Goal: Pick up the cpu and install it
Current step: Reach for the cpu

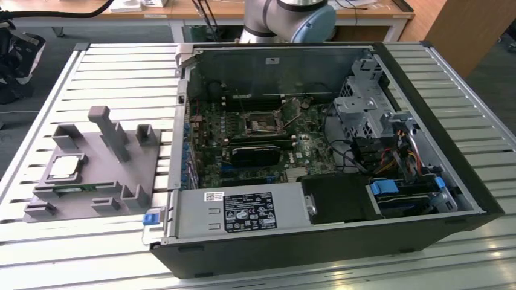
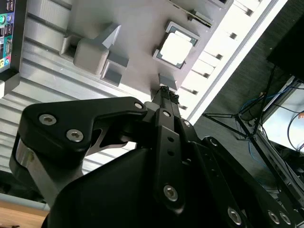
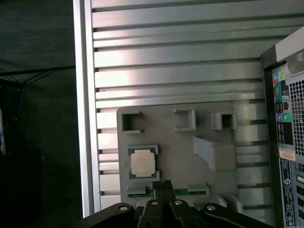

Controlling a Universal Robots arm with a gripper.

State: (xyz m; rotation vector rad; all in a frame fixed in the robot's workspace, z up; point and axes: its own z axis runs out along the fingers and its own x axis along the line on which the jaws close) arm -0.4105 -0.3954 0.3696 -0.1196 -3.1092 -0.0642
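At the far left of the exterior view, a grey holder plate (image 1: 96, 176) lies on the slatted table (image 1: 121, 78). The cpu (image 1: 66, 168) sits flat in a square pocket on the left part of this plate, silver top facing up. A thin green memory strip (image 1: 69, 192) lies in a slot just below the cpu in the frame. An upright post (image 1: 113, 136) stands on the plate to the cpu's right.

In both wrist views the gripper (image 3: 161, 184) (image 2: 165, 90) has its fingers pressed together with nothing between them. Its tips appear just beside the pocket holding the cpu (image 3: 143, 163) (image 2: 176, 47), apart from the chip.

An open computer case (image 1: 274, 60) fills the centre and right of the exterior view. Its motherboard (image 1: 214, 130) is exposed, with the dark metal-framed socket (image 1: 262, 125) near the middle of the frame. The arm's base (image 1: 290, 21) stands at the top centre, behind the case.
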